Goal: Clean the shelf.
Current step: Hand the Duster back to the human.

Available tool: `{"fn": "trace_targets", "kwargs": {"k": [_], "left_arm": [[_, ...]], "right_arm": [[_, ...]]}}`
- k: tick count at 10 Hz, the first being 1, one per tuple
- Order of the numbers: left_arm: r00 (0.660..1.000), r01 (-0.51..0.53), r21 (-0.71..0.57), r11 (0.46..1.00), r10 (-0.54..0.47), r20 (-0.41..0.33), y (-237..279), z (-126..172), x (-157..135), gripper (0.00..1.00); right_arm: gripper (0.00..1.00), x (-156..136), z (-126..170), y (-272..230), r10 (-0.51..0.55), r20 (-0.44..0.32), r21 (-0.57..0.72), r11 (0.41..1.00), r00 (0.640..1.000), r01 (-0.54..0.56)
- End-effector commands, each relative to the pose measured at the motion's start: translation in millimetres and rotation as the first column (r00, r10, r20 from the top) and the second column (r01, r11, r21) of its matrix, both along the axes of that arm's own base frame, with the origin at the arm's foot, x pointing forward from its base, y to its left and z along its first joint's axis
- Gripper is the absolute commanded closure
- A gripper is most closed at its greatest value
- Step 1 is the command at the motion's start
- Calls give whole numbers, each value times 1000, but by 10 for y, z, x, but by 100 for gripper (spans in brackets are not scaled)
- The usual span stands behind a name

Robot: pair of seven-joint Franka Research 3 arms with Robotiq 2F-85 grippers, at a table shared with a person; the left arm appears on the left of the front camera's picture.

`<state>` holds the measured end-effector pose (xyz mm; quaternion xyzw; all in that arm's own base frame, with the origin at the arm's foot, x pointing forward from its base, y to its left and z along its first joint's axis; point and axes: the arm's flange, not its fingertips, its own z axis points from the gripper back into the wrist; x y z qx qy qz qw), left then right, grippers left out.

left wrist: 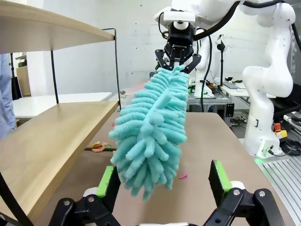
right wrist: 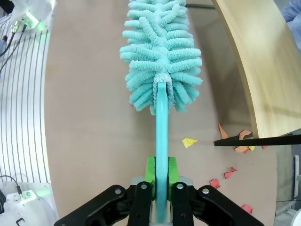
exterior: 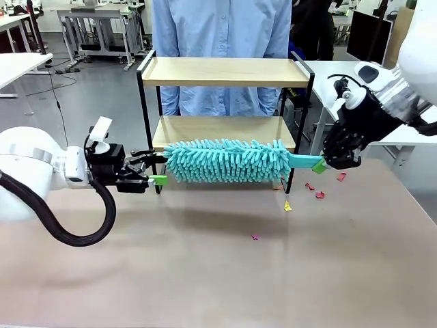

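Front view: the right hand (exterior: 326, 164) is clamped on the handle of a teal chenille duster (exterior: 229, 160), held level before the shelf (exterior: 225, 72) at the counter's (exterior: 218, 273) far side; the left hand (exterior: 156, 175) gapes wide beside its tip.

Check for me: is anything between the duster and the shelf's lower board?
Nothing visible. The teal duster, held by its handle in the right gripper, hangs just in front of the shelf, level with its lower board. The left gripper, jaws open, sits at the duster's free tip, not between them.
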<state>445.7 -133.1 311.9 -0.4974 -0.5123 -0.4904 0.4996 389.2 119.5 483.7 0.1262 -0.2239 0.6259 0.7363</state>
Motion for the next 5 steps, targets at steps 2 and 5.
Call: {"fn": "trace_targets", "kwargs": {"k": [2, 5], "left_arm": [[1000, -21, -29, 999, 21, 11, -213, -7, 105, 0], [1000, -3, -51, 999, 3, 0, -367, 0, 188, 0]], "right_arm": [[87, -29, -11, -20, 16, 10, 29, 999, 1000, -17], [87, -29, -11, -20, 16, 10, 29, 999, 1000, -17]]}}
